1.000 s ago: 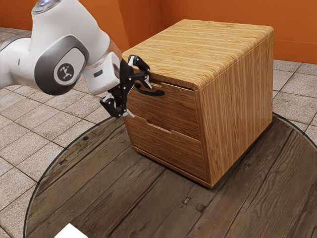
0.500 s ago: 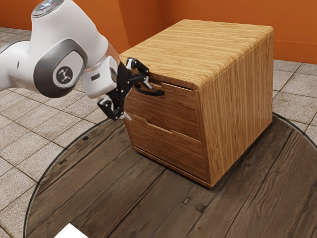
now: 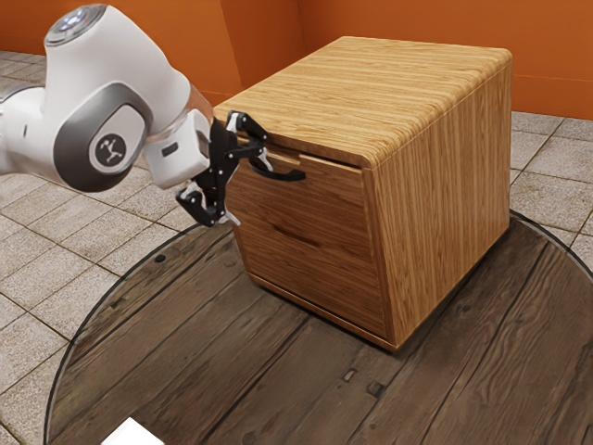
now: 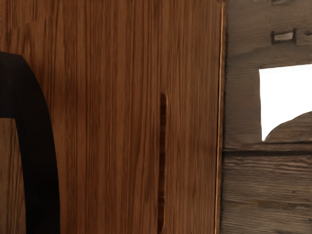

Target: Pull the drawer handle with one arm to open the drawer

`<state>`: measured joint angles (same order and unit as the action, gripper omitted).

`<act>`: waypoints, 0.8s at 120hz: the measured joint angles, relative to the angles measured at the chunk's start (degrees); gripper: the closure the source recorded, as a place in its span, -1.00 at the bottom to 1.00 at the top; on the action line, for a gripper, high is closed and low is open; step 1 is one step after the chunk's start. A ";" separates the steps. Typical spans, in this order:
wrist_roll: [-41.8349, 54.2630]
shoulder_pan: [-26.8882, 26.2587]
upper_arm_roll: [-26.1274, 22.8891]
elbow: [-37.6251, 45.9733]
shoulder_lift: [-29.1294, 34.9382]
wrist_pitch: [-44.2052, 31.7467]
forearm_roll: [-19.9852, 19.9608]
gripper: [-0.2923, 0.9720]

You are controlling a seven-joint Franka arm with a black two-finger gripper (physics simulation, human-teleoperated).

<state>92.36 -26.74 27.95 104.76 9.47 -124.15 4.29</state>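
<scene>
A light wooden cabinet (image 3: pixel 435 158) with two drawers stands on a dark round plank platform (image 3: pixel 232 362). The top drawer (image 3: pixel 315 199) has a black curved handle (image 3: pixel 283 172) and sticks out slightly from the cabinet front. My black gripper (image 3: pixel 258 164) comes in from the exterior view's left and is open, with one finger hooked at the handle's left end. In the wrist view the handle (image 4: pixel 31 156) is a thick black arc close under my hand, against the drawer's wood front (image 4: pixel 112 97). The lower drawer (image 3: pixel 315 269) sits flush and has a thin finger slot (image 4: pixel 162 161).
A flat white object (image 3: pixel 134 432) lies at the platform's near edge and is also seen past the cabinet in the wrist view, white object (image 4: pixel 282 97). Grey floor tiles (image 3: pixel 65 241) surround the platform. Orange walls (image 3: pixel 556 46) stand behind.
My hand has moved toward the exterior view's left, pulling the handle with one hooked finger. The top drawer front has come out a little with it.
</scene>
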 joint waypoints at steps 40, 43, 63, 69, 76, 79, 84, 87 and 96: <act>-1.21 -0.09 -0.02 1.34 1.10 -1.34 -0.35 -0.30; -1.32 -0.10 -0.02 1.44 1.22 -1.39 -0.35 -0.28; -2.01 -0.21 -0.12 3.96 4.23 -1.65 -0.14 -0.16; -2.21 -0.24 -0.14 4.98 5.33 -1.72 0.01 -0.13; -2.43 -0.36 -0.16 5.98 6.09 -1.81 0.10 -0.18; -2.53 -0.38 -0.17 6.48 6.50 -1.84 0.14 -0.22; -2.68 -0.37 -0.20 7.42 7.41 -1.90 0.21 -0.16; -2.78 -0.36 -0.25 7.96 8.03 -1.92 0.38 -0.19; -3.09 -0.31 -0.40 9.46 9.62 -2.03 0.93 -0.12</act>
<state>89.27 -27.04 27.55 114.22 19.09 -126.18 5.23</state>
